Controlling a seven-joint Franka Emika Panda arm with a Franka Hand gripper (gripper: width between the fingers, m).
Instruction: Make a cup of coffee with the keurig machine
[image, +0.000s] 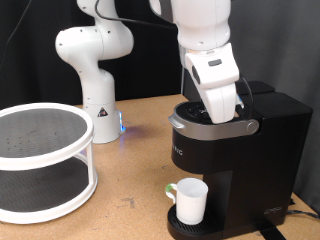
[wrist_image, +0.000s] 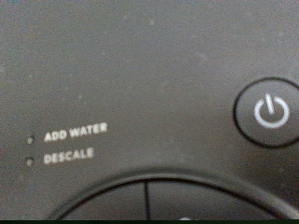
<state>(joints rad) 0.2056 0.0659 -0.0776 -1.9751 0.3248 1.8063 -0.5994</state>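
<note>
Shelving comes first at the exterior view's left: a round white two-tier rack (image: 40, 165) on the wooden table (image: 130, 150), with the arm's white base (image: 95, 75) behind it. Further right, the cup (image: 190, 200) stands on the drip tray of the keurig machine (image: 240, 160), under its spout. Above, the gripper (image: 222, 115) presses down at the machine's top panel; its fingers are probably hidden, so whether they are spread or closed cannot be told. Up close, the wrist view shows the "ADD WATER" and "DESCALE" labels (wrist_image: 75, 142) and, rightmost, the power button (wrist_image: 270, 112).
</note>
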